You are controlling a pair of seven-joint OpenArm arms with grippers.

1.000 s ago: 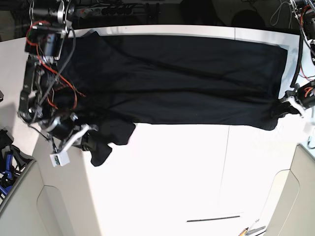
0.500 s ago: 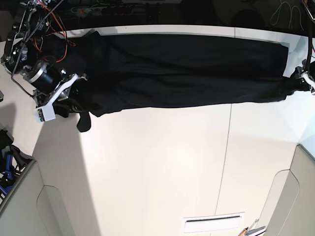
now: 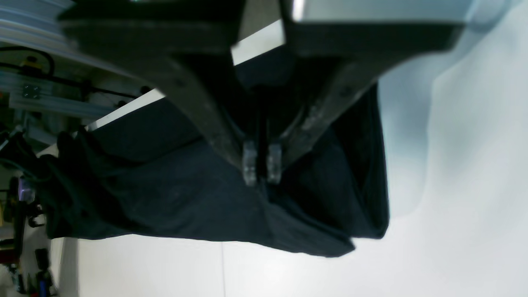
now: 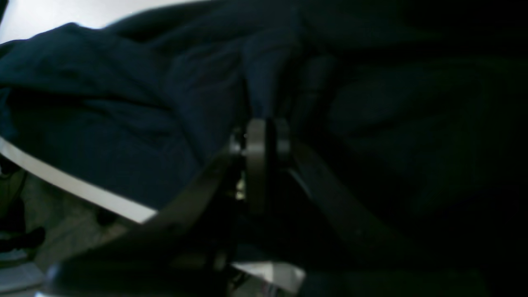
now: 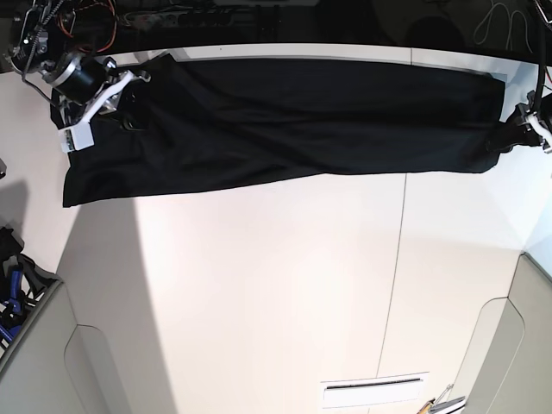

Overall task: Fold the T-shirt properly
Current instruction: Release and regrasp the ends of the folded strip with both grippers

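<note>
Along the far edge of the white counter (image 5: 276, 293) lies the black T-shirt (image 5: 293, 121), stretched between the left gripper (image 3: 261, 164) and right gripper (image 4: 264, 138), each pinching its cloth.

No readable text, labels, brands, nos. or signs in any view. T-shirt (image 5: 285, 121) plain black, no print legible. White tag-like block on right gripper (image 5: 102, 92) too small/blurry to read. Wrist views too dark/blurred for any lettering.
</note>
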